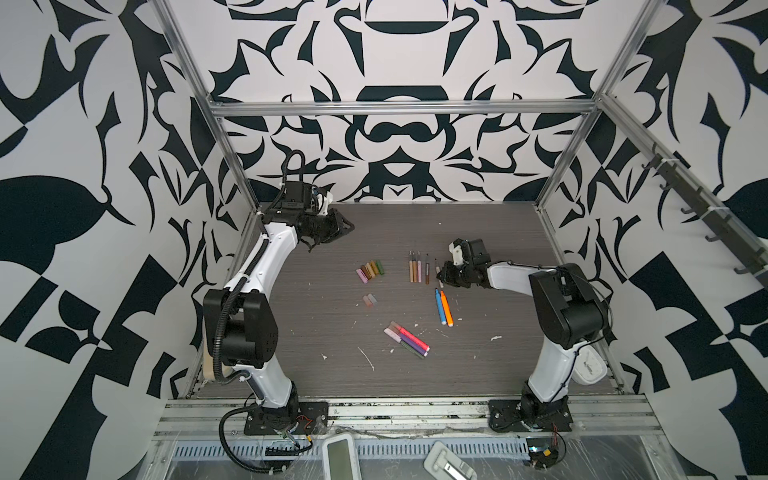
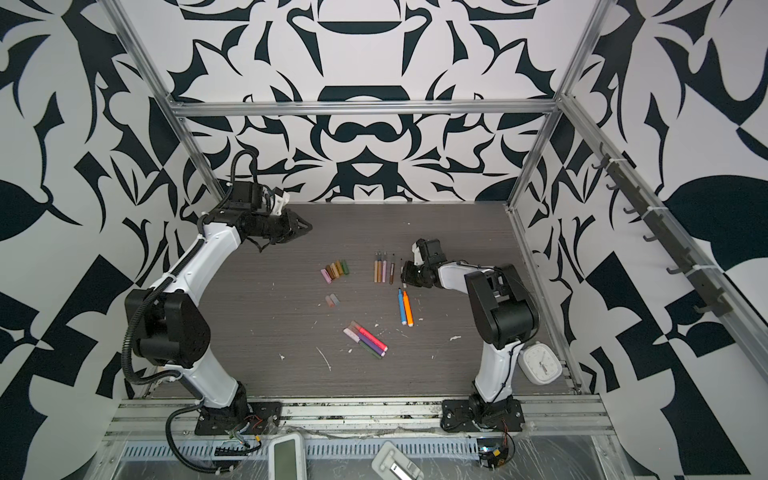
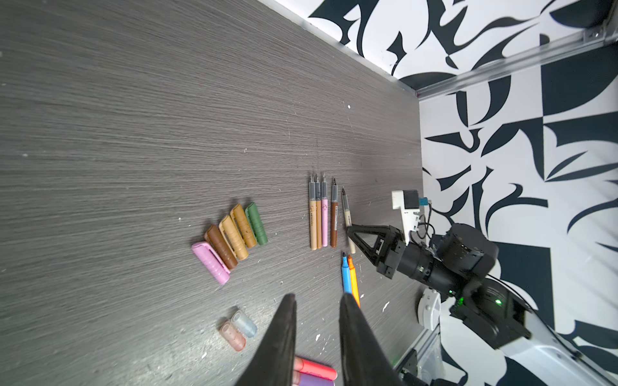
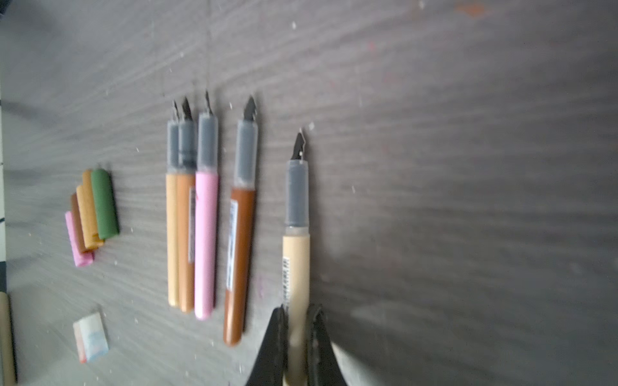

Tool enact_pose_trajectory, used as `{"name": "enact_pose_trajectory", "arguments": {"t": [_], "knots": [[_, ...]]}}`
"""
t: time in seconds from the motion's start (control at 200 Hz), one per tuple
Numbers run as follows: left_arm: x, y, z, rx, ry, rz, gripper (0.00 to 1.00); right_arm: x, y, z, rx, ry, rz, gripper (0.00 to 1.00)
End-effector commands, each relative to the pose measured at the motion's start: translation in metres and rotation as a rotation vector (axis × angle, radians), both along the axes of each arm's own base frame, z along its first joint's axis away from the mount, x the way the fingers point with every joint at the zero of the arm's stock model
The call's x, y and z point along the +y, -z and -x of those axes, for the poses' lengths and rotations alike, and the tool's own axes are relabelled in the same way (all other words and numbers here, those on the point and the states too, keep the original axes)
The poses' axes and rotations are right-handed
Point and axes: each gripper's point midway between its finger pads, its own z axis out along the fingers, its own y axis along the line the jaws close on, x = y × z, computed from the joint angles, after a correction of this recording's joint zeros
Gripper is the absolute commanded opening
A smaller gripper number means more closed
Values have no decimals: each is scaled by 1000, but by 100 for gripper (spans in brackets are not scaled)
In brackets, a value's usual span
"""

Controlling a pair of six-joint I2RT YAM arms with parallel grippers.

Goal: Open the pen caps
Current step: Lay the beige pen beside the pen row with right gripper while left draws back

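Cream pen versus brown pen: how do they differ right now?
The cream pen is clamped at its tail by the right gripper; the brown pen lies free. The cream pen is pale, the brown pen dark. Both are uncapped, nibs pointing the same way.

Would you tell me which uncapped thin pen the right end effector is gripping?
The cream pen, apart from the row of four; the right end effector is shut on its barrel.
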Motion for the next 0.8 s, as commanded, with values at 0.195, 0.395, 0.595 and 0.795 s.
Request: {"name": "enact_pose_trajectory", "arguments": {"t": [0.195,0.395,0.595,0.795], "knots": [[13,5,-6,15,-32,6,26,13,-5,-19,-42,13,-73,0],[28,2,-11,19,-69,42,26,10,-3,-12,-43,39,-87,0],[34,-1,-12,16,-86,60,26,11,-6,-6,-47,54,-128,0],[37,1,-14,18,-94,62,26,13,1,-1,-29,44,-147,19]]}}
